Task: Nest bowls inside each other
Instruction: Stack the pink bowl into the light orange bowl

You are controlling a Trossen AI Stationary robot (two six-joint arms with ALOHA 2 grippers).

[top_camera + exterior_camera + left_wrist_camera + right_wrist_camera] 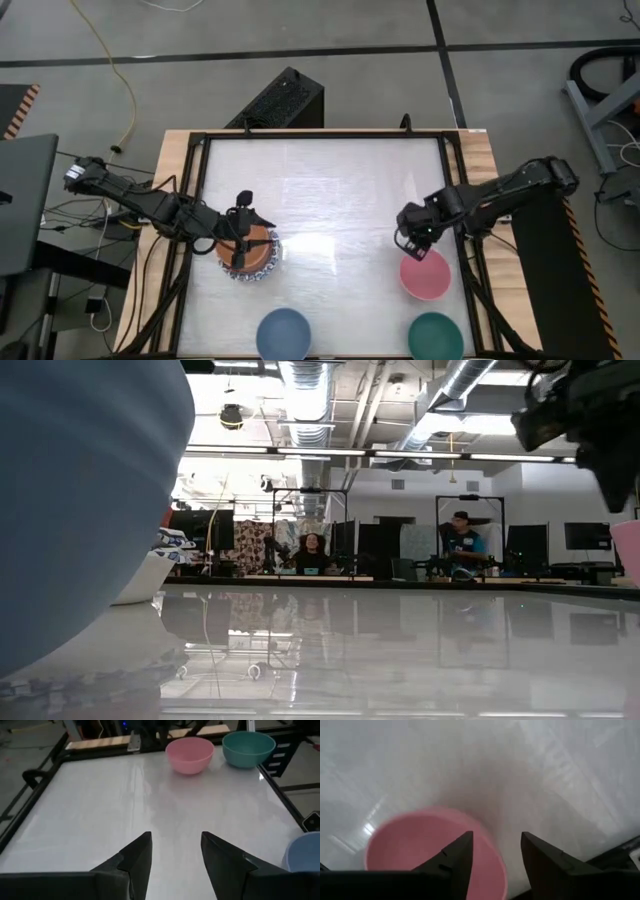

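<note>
The bench has a glossy white top inside a dark frame, with bare wood strips along both sides. Directly under the left claw stands a stack of nested bowls, an orange one uppermost above a blue-patterned rim. Just beside the right claw, on its near-edge side, sits the pink bowl, empty. Beyond it from that claw, at the bench's front edge, is the dark green bowl. The blue bowl stands at the same edge, near the stack and well apart from the right claw.
</note>
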